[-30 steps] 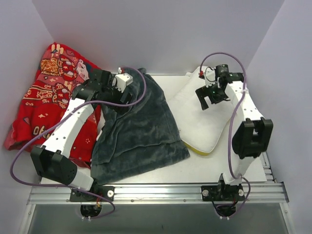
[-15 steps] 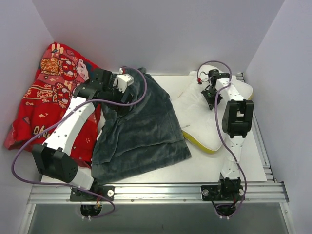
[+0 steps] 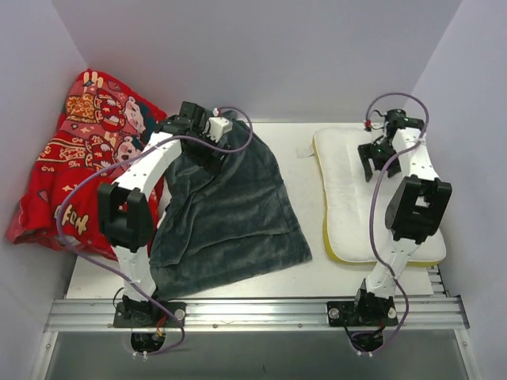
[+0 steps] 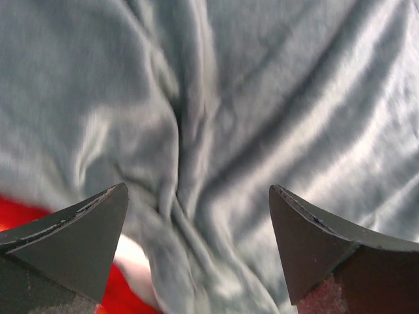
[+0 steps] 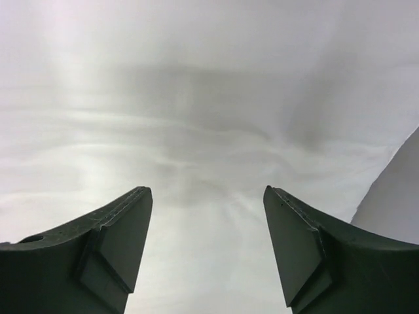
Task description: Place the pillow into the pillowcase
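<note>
The pillowcase (image 3: 230, 214) lies spread with its plush grey-blue face up in the middle of the table; no zebra stripes show. The white pillow (image 3: 348, 206) lies flat on the right, its yellow band along the near edge. My left gripper (image 3: 212, 152) is open above the far left part of the pillowcase; its wrist view shows wrinkled grey plush (image 4: 216, 131) between the two fingertips (image 4: 98, 222). My right gripper (image 3: 372, 168) is open just above the far part of the pillow; its wrist view shows white pillow fabric (image 5: 196, 118) between spread fingers (image 5: 124, 222).
A red printed cloth (image 3: 75, 158) is heaped against the left wall and shows at the lower left of the left wrist view (image 4: 26, 209). White walls close the back and sides. A metal rail (image 3: 253, 313) runs along the near edge.
The pillow has dropped from tilted and bunched to flat and straight on the right. The right arm has swung right. The left arm has folded in, its gripper now slightly right.
</note>
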Motion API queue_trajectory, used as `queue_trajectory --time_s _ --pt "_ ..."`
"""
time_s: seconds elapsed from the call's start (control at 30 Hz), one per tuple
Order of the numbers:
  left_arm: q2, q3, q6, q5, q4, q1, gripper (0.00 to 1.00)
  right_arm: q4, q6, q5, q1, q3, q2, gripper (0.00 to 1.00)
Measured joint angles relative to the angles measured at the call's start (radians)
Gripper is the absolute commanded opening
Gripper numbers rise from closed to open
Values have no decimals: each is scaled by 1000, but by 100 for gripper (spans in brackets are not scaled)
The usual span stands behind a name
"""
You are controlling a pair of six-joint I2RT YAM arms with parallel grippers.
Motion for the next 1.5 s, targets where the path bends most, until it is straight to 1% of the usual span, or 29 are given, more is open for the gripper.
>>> queue_trajectory --time_s 0.07,0.13,0.23,0.27,0.33,0.5,0.53,0.6,0.7,0.73,0.77,0.8,0.87,0.97,1.07,1.1,1.13,1.17,1.2,1.27,1.3,1.4,1.5 --pt "79 60 19 22 9 -3 97 1 20 -24 78 -17 -82 70" --pt "145 111 38 44 17 -11 97 3 42 -59 191 -34 -172 70" --pt "228 158 76 72 36 -38 97 -3 76 -128 320 -48 -254 69" --pt "250 165 88 80 42 -50 97 -9 86 -149 336 -51 -269 69" --pt "286 167 111 91 48 -79 97 -19 105 -172 328 -72 -286 69" --pt "349 154 142 97 82 -161 97 -39 139 -190 238 -185 -293 68" --pt "359 153 142 97 92 -183 91 -43 146 -190 221 -207 -293 68" --pt "383 153 143 89 114 -218 85 -55 156 -193 195 -241 -291 68" --pt "430 154 142 62 140 -255 62 -62 163 -193 166 -275 -291 67" --pt "444 169 142 39 150 -265 47 -64 163 -194 158 -285 -291 67" --pt "459 195 135 35 152 -270 40 -69 163 -196 150 -296 -290 67" --pt "486 234 126 22 153 -274 29 -72 163 -197 143 -303 -290 66" --pt "538 321 101 4 145 -275 0 -82 163 -201 128 -318 -290 65" --pt "654 518 58 -9 134 -272 0 -99 157 -215 109 -326 -290 64" --pt "799 766 -29 -13 134 -263 0 -115 147 -248 99 -331 -291 64" --pt "843 841 -66 -10 144 -257 11 -119 144 -257 99 -333 -292 63" --pt "871 882 -112 -8 175 -250 25 -122 142 -270 103 -334 -293 63" --pt "880 884 -172 2 222 -237 36 -125 140 -283 111 -335 -294 63" --pt "879 863 -223 20 277 -222 57 -126 140 -295 125 -335 -294 62" --pt "860 804 -316 47 393 -186 66 -123 144 -319 170 -334 -295 61" --pt "850 781 -348 55 425 -165 72 -120 148 -328 199 -332 -295 60" --pt "818 768 -356 61 446 -104 75 -101 166 -357 307 -307 -290 57" --pt "695 661 -307 62 437 -43 76 -68 193 -373 423 -251 -255 49"
